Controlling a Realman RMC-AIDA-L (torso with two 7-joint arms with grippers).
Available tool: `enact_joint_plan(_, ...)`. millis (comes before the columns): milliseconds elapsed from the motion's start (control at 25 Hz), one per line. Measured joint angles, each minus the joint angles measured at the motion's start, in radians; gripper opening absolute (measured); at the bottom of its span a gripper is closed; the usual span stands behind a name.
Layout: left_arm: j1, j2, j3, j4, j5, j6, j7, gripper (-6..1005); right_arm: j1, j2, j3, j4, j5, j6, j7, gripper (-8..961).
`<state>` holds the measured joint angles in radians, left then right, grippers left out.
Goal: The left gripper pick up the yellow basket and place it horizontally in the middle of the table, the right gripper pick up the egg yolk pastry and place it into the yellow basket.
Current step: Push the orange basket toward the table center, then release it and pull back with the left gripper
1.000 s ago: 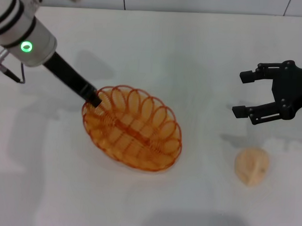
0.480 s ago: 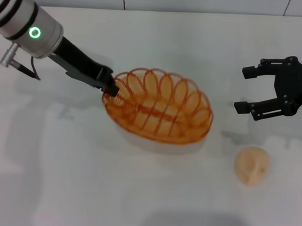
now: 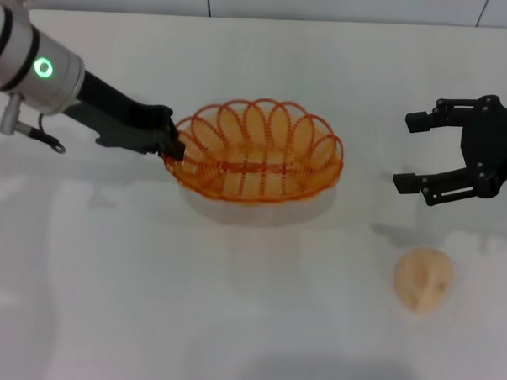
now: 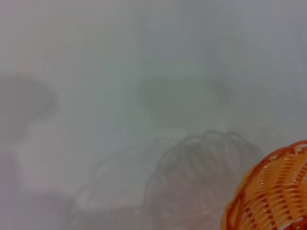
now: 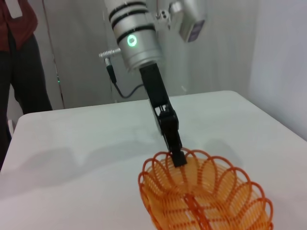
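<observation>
The yellow basket (image 3: 257, 152) hangs a little above the white table (image 3: 107, 276), lying crosswise near the middle, with its shadow below it. My left gripper (image 3: 173, 144) is shut on the basket's left rim. It shows also in the right wrist view (image 5: 178, 158), clamped on the basket (image 5: 206, 196). The left wrist view shows an edge of the basket (image 4: 273, 196) and its shadow. My right gripper (image 3: 408, 153) is open and empty at the right, above the table. The egg yolk pastry (image 3: 423, 279) lies on the table just in front of it.
A person in a dark red top (image 5: 21, 52) stands beyond the table's far side in the right wrist view. The table's far edge (image 3: 261, 19) meets a pale wall.
My left gripper has lifted the basket, carried it right and back, and turned it from slanted to crosswise. The right gripper and the pastry have stayed in place.
</observation>
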<state>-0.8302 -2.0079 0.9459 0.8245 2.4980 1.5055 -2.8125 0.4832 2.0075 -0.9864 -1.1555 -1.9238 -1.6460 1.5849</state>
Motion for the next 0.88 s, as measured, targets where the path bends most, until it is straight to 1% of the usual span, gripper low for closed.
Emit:
enact_joint_plan(320, -0.010, -0.006, 0.006, -0.082, -0.001, -0.057, 0.026, 77, -0.002, 0.001, 0.000, 0.002, 0.009, -0.010, -0.009, 870)
enact_joint_plan(520, -0.012, -0.025, 0.009, -0.091, 0.005, -0.075, 0.049, 77, -0.002, 0.002, 0.000, 0.001, 0.020, -0.019, -0.009, 870)
enact_joint_plan(760, -0.016, -0.038, 0.010, -0.106, -0.005, -0.110, 0.065, 77, -0.006, 0.002, 0.000, -0.001, 0.020, -0.022, -0.010, 870)
enact_joint_plan(880, -0.026, -0.043, 0.010, -0.132, -0.009, -0.129, 0.072, 77, -0.013, 0.002, 0.000, -0.004, 0.020, -0.024, -0.010, 870)
